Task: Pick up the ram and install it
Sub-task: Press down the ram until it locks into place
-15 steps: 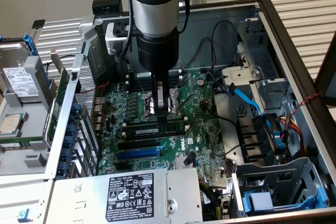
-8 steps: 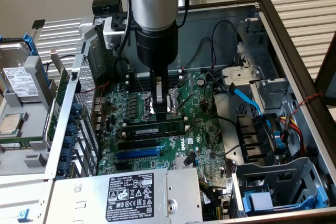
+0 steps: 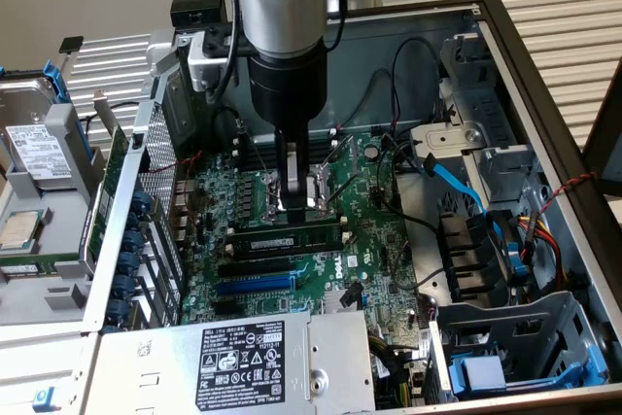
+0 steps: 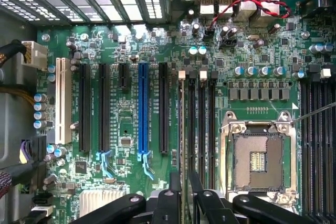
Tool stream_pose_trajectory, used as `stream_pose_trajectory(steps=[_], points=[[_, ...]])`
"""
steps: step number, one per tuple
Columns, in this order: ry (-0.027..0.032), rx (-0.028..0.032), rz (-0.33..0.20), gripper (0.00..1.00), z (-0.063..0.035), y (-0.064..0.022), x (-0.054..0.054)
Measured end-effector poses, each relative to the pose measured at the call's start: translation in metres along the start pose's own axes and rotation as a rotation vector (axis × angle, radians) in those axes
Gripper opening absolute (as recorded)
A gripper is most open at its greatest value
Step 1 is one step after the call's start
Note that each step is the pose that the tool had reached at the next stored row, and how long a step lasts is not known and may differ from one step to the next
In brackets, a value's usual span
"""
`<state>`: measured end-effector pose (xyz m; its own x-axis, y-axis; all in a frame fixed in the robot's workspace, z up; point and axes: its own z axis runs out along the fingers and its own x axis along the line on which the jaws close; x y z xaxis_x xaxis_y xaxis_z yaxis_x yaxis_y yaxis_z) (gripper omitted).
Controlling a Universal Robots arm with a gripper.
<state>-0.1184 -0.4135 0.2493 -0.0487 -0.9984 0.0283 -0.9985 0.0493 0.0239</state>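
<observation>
The ram [image 3: 287, 238] is a long thin stick with a white label. It stands on edge in a black memory slot on the motherboard [image 3: 379, 230], just in front of the CPU socket [image 3: 303, 191]. In the wrist view the ram [image 4: 182, 129] shows as a thin line along the slot beside the other memory slots [image 4: 202, 129]. My gripper [image 3: 293, 203] hangs straight above the ram's middle, a little over it. Its dark fingers [image 4: 168, 203] stand on either side of the ram's line with a narrow gap, and my gripper [image 4: 185, 203] holds nothing.
A blue expansion slot [image 4: 143, 108] and black slots lie beside the memory slots. The power supply [image 3: 233, 357] sits at the front. A blue cable [image 3: 457, 182] and drive cages stand at the exterior view's right, and a hard drive [image 3: 34, 153] at its left. Case walls ring the board.
</observation>
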Motion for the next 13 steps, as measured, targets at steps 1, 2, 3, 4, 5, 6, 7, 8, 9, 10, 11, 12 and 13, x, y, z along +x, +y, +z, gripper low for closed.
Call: stream_pose_trajectory(steps=[1, 2, 3, 4, 5, 6, 7, 8, 9, 10, 11, 12, 13], points=[[0.0001, 0.0000, 0.000, 0.21, 0.0000, 0.0010, 0.000], [0.0000, 0.0000, 0.000, 0.21, 0.0000, 0.0024, 0.000], [0.0000, 0.0000, 0.000, 0.21, 0.0001, 0.0038, 0.000], [0.0000, -0.0001, 0.000, 0.18, 0.0001, 0.0046, 0.000], [0.0000, 0.0000, 0.000, 0.18, 0.0002, 0.0051, 0.000], [0.0000, -0.0001, 0.000, 0.12, 0.0004, 0.0054, -0.001], [-0.0001, 0.0001, 0.000, 0.12, 0.0012, 0.0058, -0.001], [-0.0001, 0.0001, 0.000, 0.10, 0.0025, 0.0066, -0.002], [0.0000, 0.0000, 0.000, 0.10, 0.0041, 0.0074, -0.002], [0.0000, 0.0000, 0.000, 0.10, 0.0060, 0.0081, -0.002], [0.0000, 0.0000, 0.000, 0.10, 0.0077, 0.0087, -0.003], [0.0000, 0.0000, 0.000, 0.10, 0.0095, 0.0095, -0.004], [0.0001, 0.0000, 0.000, 0.10, 0.0103, 0.0102, -0.004]])
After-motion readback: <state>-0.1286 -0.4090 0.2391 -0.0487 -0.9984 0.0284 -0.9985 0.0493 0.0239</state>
